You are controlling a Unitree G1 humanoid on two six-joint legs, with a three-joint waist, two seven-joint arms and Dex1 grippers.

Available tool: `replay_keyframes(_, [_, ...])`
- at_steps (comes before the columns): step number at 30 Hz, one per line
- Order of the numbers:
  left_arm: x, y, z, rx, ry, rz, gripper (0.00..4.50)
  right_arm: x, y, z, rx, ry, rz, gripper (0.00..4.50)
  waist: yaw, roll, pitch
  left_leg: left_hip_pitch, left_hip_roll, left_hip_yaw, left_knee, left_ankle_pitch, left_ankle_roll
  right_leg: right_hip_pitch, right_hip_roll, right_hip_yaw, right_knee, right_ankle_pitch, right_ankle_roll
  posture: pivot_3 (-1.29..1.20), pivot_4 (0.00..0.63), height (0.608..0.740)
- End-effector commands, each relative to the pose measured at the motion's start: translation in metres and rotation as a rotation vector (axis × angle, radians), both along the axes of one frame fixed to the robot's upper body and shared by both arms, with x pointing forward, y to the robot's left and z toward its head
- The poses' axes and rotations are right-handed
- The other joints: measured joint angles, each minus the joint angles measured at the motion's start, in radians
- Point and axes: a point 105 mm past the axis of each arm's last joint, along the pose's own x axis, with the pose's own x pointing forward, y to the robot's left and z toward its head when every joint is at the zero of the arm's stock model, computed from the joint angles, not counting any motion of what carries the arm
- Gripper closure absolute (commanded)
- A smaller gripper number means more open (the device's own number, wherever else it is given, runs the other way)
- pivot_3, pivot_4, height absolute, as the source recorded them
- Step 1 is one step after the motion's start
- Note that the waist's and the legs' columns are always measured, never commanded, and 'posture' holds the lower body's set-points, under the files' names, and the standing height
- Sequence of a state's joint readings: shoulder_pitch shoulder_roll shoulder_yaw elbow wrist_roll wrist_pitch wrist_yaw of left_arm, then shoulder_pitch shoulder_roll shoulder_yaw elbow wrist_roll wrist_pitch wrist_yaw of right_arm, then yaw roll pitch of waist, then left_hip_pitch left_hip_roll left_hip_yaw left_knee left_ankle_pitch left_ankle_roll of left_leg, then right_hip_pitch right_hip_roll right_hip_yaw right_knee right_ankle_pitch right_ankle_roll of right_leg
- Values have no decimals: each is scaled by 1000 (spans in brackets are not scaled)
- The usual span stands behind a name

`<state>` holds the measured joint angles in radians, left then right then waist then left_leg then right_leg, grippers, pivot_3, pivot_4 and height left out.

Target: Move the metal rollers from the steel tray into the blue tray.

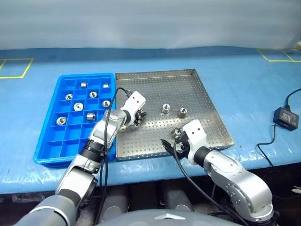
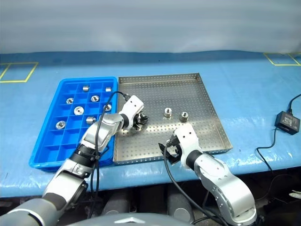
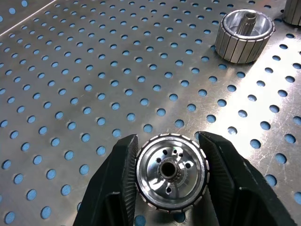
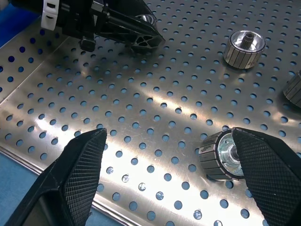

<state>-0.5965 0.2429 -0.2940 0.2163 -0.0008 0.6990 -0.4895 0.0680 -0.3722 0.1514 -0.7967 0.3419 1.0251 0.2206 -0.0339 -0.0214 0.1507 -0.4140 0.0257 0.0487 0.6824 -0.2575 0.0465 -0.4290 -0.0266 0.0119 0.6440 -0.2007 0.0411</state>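
The left gripper (image 3: 171, 181) is closed on one metal roller (image 3: 172, 175), a finger on each flank, the roller's bore facing the wrist camera. This grasp sits on the steel tray (image 1: 188, 84) near its left edge, just beside the blue tray (image 1: 49, 141). The transfer therefore runs leftward over the two adjoining rims; empty compartments lie along the blue tray's near edge. The right gripper (image 4: 169, 165) stands open near the steel tray's near edge, with a second roller (image 4: 218, 155) against its right finger. Two more rollers (image 1: 166, 108) stand mid-tray.
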Motion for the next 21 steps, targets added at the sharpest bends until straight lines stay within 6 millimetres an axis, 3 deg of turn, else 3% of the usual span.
replay_keyframes(1, [7, 6, 27, -29, -96, 46, 2774, 2, 6, 12, 9, -55, 34, 0, -1, 0, 0, 0, 0, 0, 0, 0, 0, 0, 0, 0, 0, 0, 0, -55, 150, 740])
replay_keyframes(6, [5, 35, 70, -116, -274, 236, 2774, 7, 19, 17, 8, -74, 101, 0, 0, 0, 0, -1, 1, 0, 0, 0, 0, -1, 0, 0, 0, 2, 1, -14, 150, 740])
replay_keyframes(11, [-24, 95, 107, -119, -497, 565, 2774, 14, 42, 22, 21, -95, 212, 0, 11, 0, 0, 0, 1, 0, -1, 0, 0, -1, 0, 0, 0, 5, 0, 65, 150, 740])
replay_keyframes(13, [-37, 114, 108, -121, -525, 692, 2774, 16, 52, 25, 29, -107, 263, 0, 25, 0, 0, 0, 0, -1, -1, 0, 0, 0, -1, 0, 0, 5, 0, 86, 150, 740])
replay_keyframes(16, [-62, 138, 95, -49, -529, 841, 2774, 18, 71, 27, 18, -133, 372, 0, 41, 0, 0, 0, 0, -1, -1, 0, 0, 1, -1, -1, -1, 5, 0, 155, 150, 740])
replay_keyframes(21, [-86, 147, 78, -25, -469, 940, 2774, 18, 87, 29, 9, -153, 481, 0, 86, -1, 0, 0, -1, -2, 0, 0, 0, 1, -1, -2, 0, 2, -3, 207, 150, 740])
